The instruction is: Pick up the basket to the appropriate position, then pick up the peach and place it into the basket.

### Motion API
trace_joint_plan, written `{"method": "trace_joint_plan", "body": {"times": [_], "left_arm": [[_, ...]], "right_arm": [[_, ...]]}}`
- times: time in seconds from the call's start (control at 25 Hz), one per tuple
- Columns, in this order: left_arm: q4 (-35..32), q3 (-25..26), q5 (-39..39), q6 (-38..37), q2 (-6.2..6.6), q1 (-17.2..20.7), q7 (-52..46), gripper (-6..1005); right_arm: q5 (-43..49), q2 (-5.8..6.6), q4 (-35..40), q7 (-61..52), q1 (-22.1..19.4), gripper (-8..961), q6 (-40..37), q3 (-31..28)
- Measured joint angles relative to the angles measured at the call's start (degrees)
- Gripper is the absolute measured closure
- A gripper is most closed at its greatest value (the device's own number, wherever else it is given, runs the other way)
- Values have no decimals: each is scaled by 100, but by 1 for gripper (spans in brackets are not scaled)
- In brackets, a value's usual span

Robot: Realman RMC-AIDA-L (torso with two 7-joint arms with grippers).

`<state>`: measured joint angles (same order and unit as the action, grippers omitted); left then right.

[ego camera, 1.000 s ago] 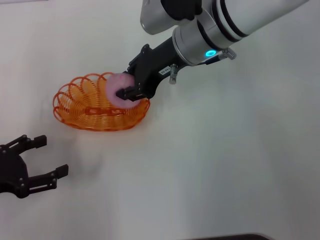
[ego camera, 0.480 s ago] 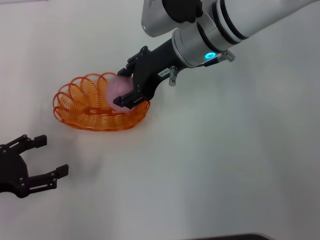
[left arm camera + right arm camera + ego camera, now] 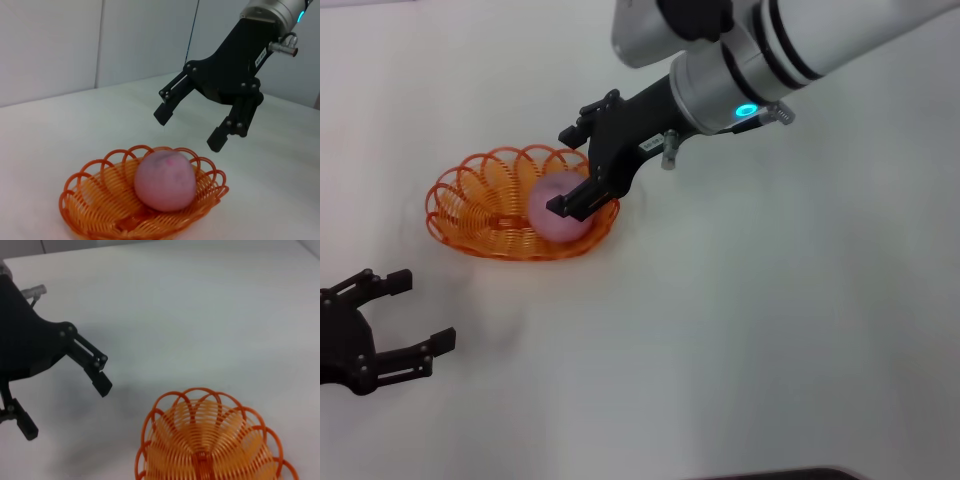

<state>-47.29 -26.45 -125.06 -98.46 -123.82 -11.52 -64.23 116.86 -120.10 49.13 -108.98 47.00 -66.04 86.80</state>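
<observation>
The orange wire basket [image 3: 480,205] stands on the white table, left of centre. The pink peach [image 3: 556,212] lies inside it at its right end, just short of the rim there. My right gripper [image 3: 567,172] hangs just above the peach, open and empty, with the jaws spread wide. The left wrist view shows the same: the peach [image 3: 164,181] rests in the basket [image 3: 90,200], and the right gripper [image 3: 189,129] is open above it, clear of the fruit. My left gripper [image 3: 415,315] is parked open at the near left. The right wrist view shows the basket [image 3: 165,440] but no peach.
The white table [image 3: 770,330] spreads out around the basket. A pale wall [image 3: 60,45] stands behind the table in the left wrist view. The left gripper [image 3: 65,406] shows open beside the basket in the right wrist view.
The right gripper held the peach over the basket's right end. It has opened, and the peach has dropped into the basket. The left arm has not moved.
</observation>
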Motion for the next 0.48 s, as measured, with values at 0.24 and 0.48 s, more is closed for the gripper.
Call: {"method": "trace_joint_plan", "body": {"times": [0.24, 0.48], "left_arm": [[1, 15, 5, 3, 7, -16, -2, 65], [1, 18, 16, 0, 7, -39, -2, 65]], "right_arm": [[-79, 45, 845, 206, -815, 27, -287, -325], [-431, 53, 1317, 559, -1552, 28, -1003, -953]]}}
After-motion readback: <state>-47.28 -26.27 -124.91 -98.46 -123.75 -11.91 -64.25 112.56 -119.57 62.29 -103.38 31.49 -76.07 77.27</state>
